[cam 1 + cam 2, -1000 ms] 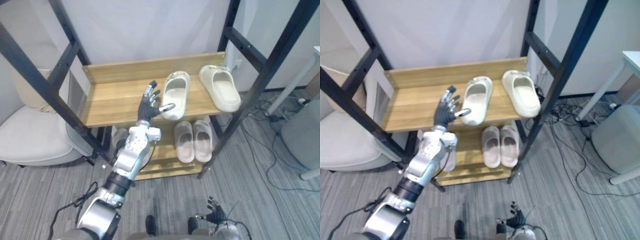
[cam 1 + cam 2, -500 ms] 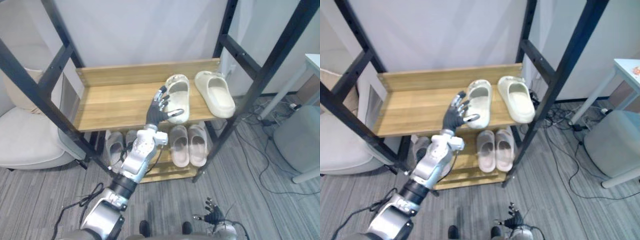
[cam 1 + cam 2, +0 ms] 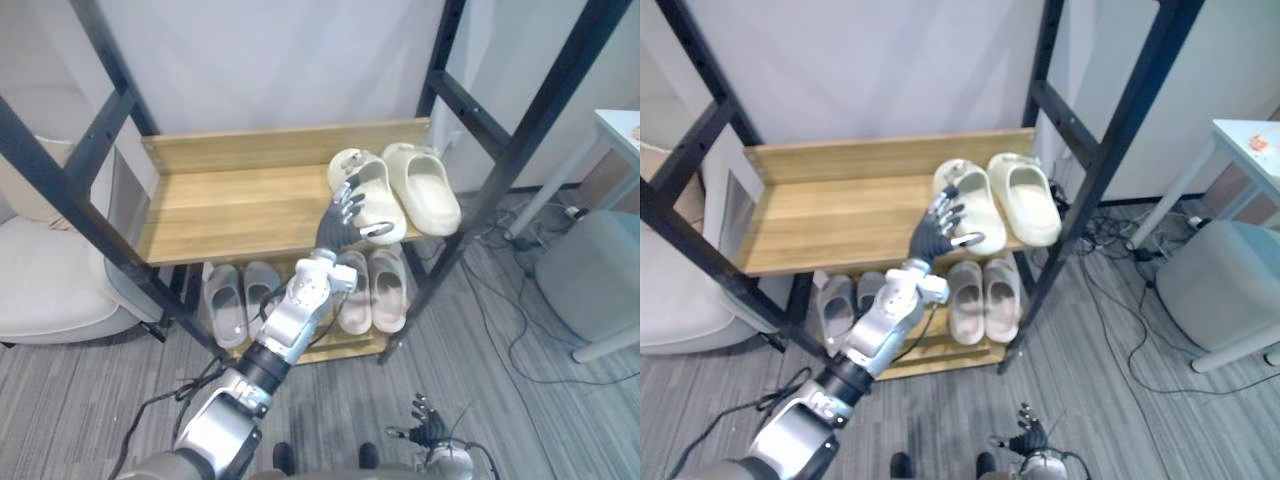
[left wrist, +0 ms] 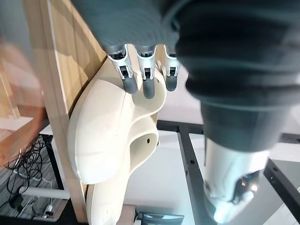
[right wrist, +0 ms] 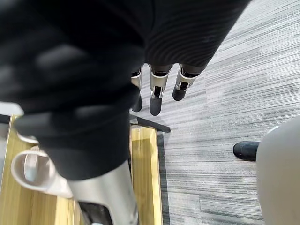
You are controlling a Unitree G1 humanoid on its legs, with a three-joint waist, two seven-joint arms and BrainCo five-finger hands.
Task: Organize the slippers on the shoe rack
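Two cream slippers sit on the rack's (image 3: 96, 150) top shelf (image 3: 230, 205), over at its 3 o'clock end. The left hand (image 3: 340, 222) is up against the left slipper (image 3: 381, 198), open, with its straight fingers (image 4: 146, 80) resting on the strap and the thumb stuck out along the near edge. The right slipper (image 3: 425, 186) lies just beside it at 3 o'clock, toes towards me. On the bottom shelf a grey pair (image 3: 232, 300) sits at 9 o'clock and a beige pair (image 3: 375, 290) at 3 o'clock. The right hand (image 3: 428, 434) hangs low at 6 o'clock over the floor, fingers loose, holding nothing.
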